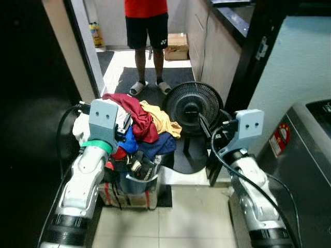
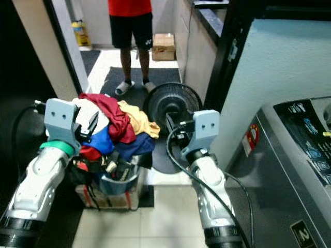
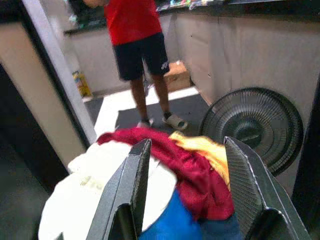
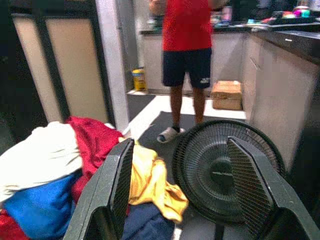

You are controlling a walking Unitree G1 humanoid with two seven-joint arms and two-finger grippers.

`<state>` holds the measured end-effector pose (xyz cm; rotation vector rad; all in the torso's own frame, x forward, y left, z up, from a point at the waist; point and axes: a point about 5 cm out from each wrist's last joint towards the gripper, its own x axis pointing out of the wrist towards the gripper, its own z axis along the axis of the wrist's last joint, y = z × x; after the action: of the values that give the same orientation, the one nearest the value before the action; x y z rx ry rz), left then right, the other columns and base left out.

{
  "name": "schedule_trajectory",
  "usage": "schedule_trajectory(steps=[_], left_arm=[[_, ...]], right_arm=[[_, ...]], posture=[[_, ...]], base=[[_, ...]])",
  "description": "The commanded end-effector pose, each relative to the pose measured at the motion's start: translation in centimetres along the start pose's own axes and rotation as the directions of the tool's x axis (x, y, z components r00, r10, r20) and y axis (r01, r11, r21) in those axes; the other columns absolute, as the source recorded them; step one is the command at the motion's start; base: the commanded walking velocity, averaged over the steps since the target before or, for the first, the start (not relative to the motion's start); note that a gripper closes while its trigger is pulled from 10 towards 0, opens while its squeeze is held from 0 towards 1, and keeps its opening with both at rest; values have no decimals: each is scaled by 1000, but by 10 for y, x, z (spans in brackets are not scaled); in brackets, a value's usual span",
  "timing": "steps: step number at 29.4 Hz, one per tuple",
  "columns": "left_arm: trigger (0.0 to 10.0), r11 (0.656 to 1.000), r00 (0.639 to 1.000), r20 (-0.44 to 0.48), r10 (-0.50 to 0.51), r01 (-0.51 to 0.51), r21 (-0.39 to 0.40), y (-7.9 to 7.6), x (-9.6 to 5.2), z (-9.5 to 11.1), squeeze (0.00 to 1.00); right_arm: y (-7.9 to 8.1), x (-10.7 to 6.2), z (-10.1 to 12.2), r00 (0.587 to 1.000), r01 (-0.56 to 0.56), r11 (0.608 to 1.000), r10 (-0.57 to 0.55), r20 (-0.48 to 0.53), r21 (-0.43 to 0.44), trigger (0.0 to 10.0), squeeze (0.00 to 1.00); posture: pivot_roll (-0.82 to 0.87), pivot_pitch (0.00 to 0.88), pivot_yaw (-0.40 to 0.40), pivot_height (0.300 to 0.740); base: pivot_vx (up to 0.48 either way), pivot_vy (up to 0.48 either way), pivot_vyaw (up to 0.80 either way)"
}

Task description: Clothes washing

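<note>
A laundry basket point(image 1: 135, 183) stands on the floor in front of me, heaped with clothes: a dark red garment point(image 1: 135, 112), a yellow one point(image 1: 162, 120), blue ones point(image 1: 155, 145) and a white one point(image 3: 95, 180). My left gripper point(image 1: 125, 126) is open just above the left side of the pile, its fingers point(image 3: 131, 187) straddling the red and white cloth without holding it. My right gripper point(image 1: 211, 125) is open in the air to the right of the basket, in front of the fan, with nothing between its fingers point(image 4: 113, 190). The grey washing machine point(image 2: 295, 165) stands at my right.
A black floor fan point(image 1: 193, 109) stands right behind the basket. A person in a red shirt and dark shorts point(image 1: 146, 31) stands in the corridor beyond it. Cabinets point(image 1: 209, 46) line the right side, a door frame point(image 1: 77, 46) the left. A cardboard box point(image 1: 177, 46) lies farther back.
</note>
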<state>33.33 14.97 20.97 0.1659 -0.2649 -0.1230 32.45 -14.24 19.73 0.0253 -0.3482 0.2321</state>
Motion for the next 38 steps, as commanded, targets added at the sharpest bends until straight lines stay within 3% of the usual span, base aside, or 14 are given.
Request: schedule_trajectory(steps=[1, 10, 16, 38], left_arm=[[10000, 1000, 1000, -19, 11, -10, 12, 4, -2, -5, 0], [10000, 1000, 1000, -15, 6, -5, 21, 4, -1, -5, 0], [10000, 999, 1000, -22, 8, -8, 33, 2, 1, -8, 0], [10000, 999, 1000, -16, 0, 1, 32, 0, 3, -7, 0]], right_arm=[[5, 0, 0, 1000, -14, 1000, 13, 7, 18, 10000, 0], [11, 0, 2, 999, -38, 999, 37, 28, 31, 10000, 0], [14, 0, 3, 999, -39, 997, 36, 35, 63, 10000, 0], [15, -3, 1, 999, -48, 998, 47, 27, 39, 10000, 0]], posture=[[7, 19, 40, 740], [6, 12, 47, 740], [5, 14, 48, 740], [5, 28, 52, 740]], base=[[0, 0, 744], [0, 0, 744], [450, 0, 0], [456, 0, 0]])
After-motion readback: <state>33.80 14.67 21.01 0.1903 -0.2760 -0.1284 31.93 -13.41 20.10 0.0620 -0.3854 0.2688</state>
